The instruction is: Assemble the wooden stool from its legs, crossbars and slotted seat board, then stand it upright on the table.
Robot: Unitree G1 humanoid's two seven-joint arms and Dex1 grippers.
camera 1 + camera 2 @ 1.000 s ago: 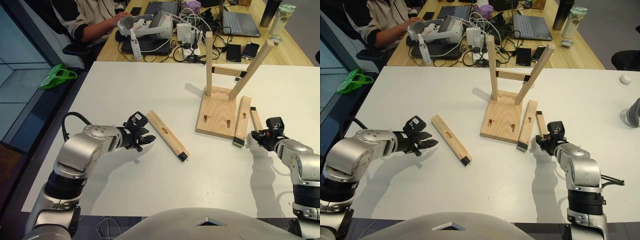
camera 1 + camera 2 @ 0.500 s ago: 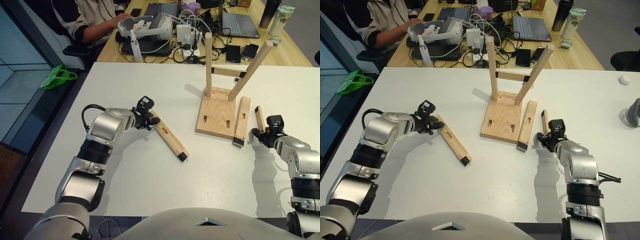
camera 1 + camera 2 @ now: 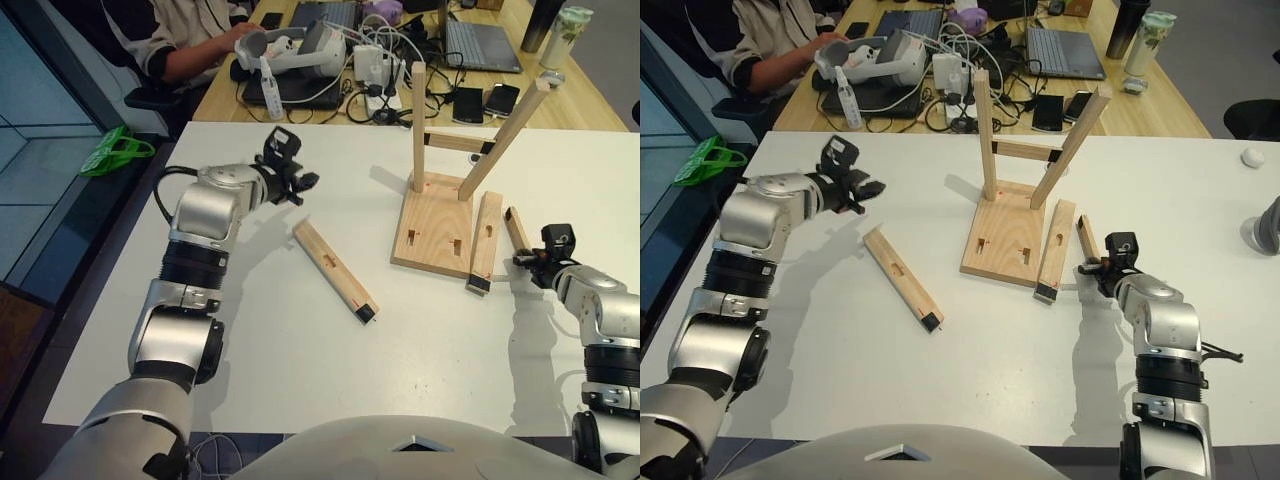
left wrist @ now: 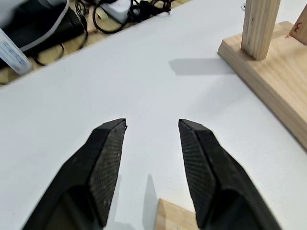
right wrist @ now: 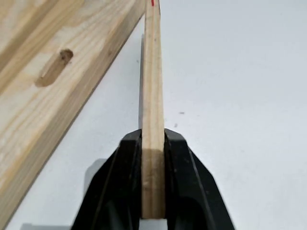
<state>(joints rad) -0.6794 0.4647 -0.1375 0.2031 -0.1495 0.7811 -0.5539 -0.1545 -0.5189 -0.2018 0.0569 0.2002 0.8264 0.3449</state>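
Where the left arm stretches over the white table point(image 3: 300, 380), left gripper point(image 3: 303, 186): at about ten o'clock of the table's middle, its two dark fingers point(image 4: 108, 158) spread apart with nothing between them.
Loose leg point(image 3: 335, 270): flat on the table at five o'clock of the left gripper and apart from it, running from eleven to five o'clock, with a slot in its upper face and a dark cap point(image 3: 366, 313) on the five o'clock end.
Seat board point(image 3: 432, 222): flat on the table at about two o'clock of the table's middle, slots facing up.
Standing legs: one point(image 3: 418, 130) upright in the board's far edge, the other point(image 3: 500, 140) beside it, tilted toward one o'clock.
Fitted crossbar point(image 3: 455, 142): level between the two standing legs, above the board.
Third leg point(image 3: 484, 240): lying along the board's three o'clock edge; whether it touches the board cannot be told.
Thin crossbar point(image 5: 152, 96): just beside the third leg at its three o'clock, pointing toward eleven o'clock.
Right gripper point(image 3: 535, 262): at four o'clock of the seat board, low over the table, fingers clamped on the near end of the thin crossbar.
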